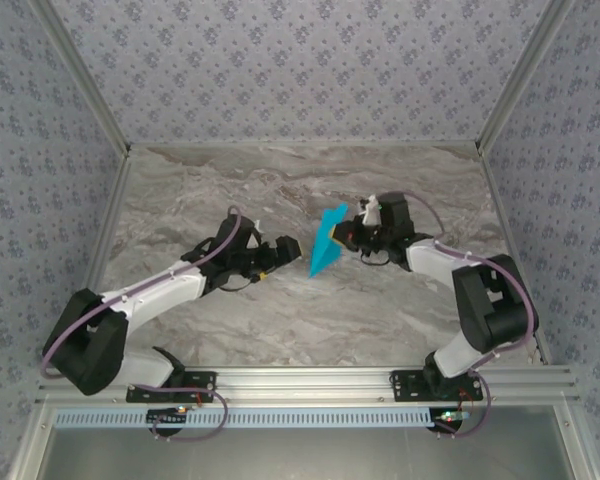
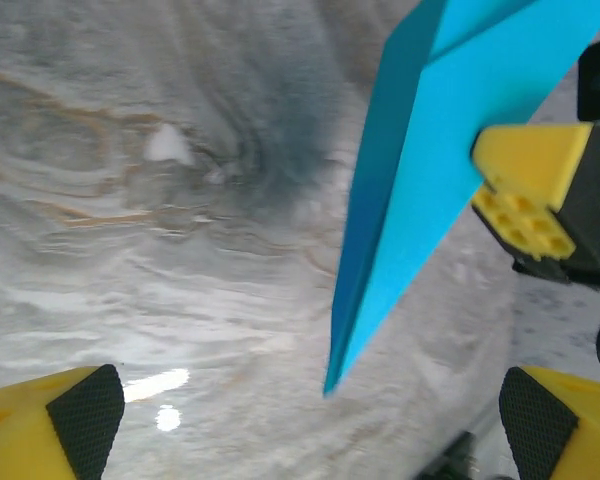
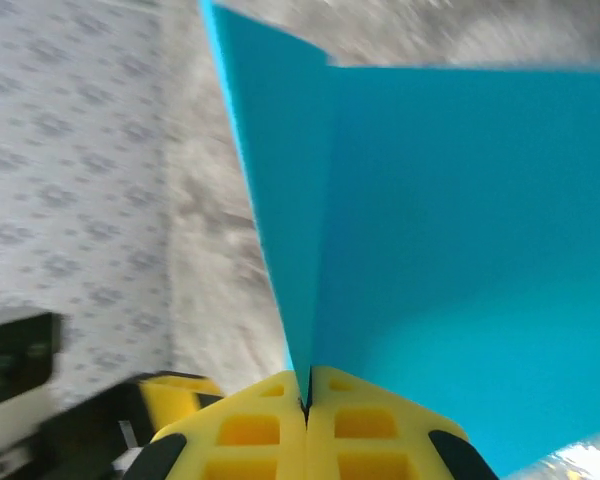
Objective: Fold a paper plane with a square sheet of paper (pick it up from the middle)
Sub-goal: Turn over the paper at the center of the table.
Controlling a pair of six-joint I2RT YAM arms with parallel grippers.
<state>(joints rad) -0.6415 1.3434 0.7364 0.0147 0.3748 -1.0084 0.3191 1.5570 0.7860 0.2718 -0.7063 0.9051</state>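
Note:
The square sheet of paper is now folded into a narrow, pointed cyan-blue paper plane (image 1: 326, 242) that hangs above the middle of the marble table (image 1: 280, 330), tip pointing down toward the near left. My right gripper (image 1: 349, 236) is shut on its folded edge from the right. In the right wrist view the yellow jaws (image 3: 307, 402) pinch the crease, and the paper (image 3: 460, 250) fans out above them. My left gripper (image 1: 286, 250) stands open just left of the tip, not touching. In the left wrist view the paper (image 2: 420, 180) hangs beyond my open gripper (image 2: 312, 415), with a right fingertip (image 2: 528, 190) on it.
Patterned walls (image 1: 300, 60) close in the table at the back and on both sides. An aluminium rail (image 1: 310, 380) carrying both arm bases runs along the near edge. Bare marble lies behind and in front of the grippers.

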